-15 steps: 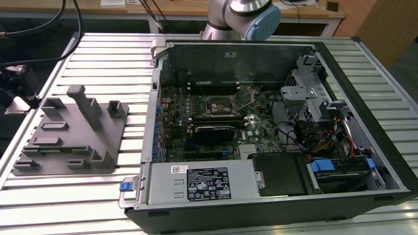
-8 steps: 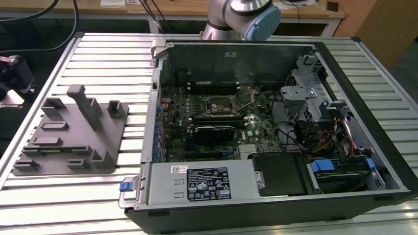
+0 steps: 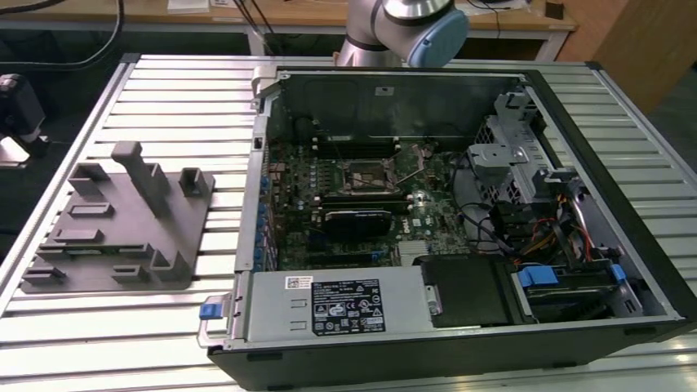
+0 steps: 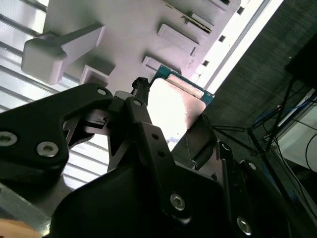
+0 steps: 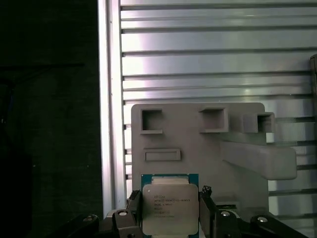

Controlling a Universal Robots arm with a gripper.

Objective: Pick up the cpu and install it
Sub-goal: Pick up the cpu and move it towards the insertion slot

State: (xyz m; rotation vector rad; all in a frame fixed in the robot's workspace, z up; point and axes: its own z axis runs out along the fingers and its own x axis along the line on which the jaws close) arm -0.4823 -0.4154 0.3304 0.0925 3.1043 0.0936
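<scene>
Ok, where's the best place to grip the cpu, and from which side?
By two opposite thin edges of the cpu, coming square onto its flat silver face: it is a thin square plate, with nothing else to pinch. The gripper has its fingers at those edges in the first wrist view.

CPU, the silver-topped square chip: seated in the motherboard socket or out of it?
Out. In both wrist views the silver-topped square chip is gripped by the black end effector in front of the grey plastic fixture.
</scene>
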